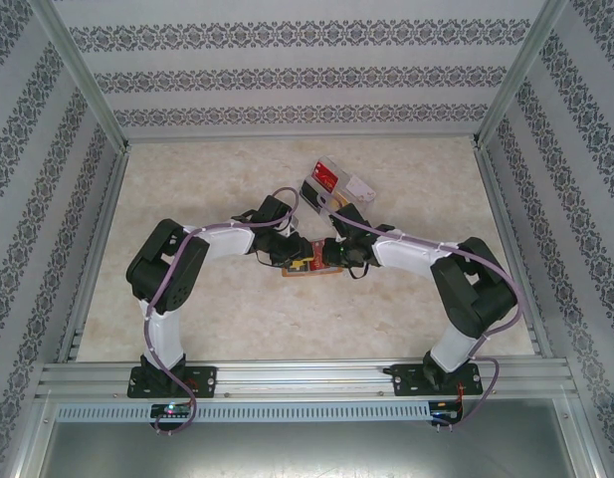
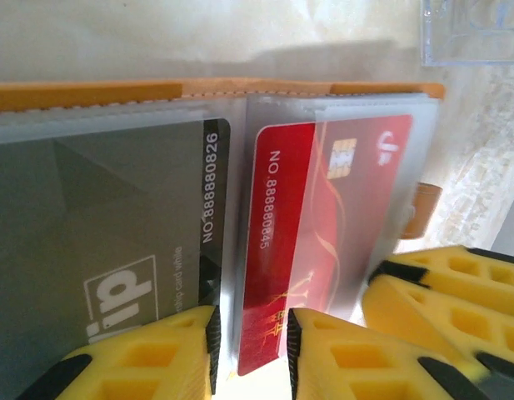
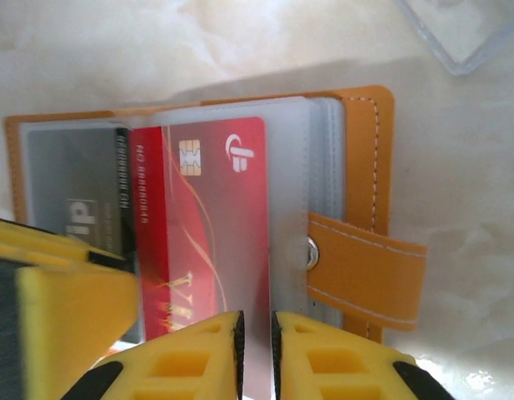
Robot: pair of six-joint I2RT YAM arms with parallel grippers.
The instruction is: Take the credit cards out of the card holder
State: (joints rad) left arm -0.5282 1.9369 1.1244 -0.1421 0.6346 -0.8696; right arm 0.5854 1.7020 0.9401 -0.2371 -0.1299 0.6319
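Our left claw stands half-spread at the near edge of the card holder. Inside it lie the grey card, then the red card: light, stiff, slick. Our right claw is still part open at the red card's near edge, the sensible hold.

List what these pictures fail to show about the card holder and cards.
- Left wrist: grey card is cut off by the frame's left edge; left gripper covers its bottom.
- Right wrist: too blurred to tell whether right gripper would pinch red card or only its clear sleeve.
- Top external: card holder is too small, with the two grippers over it.
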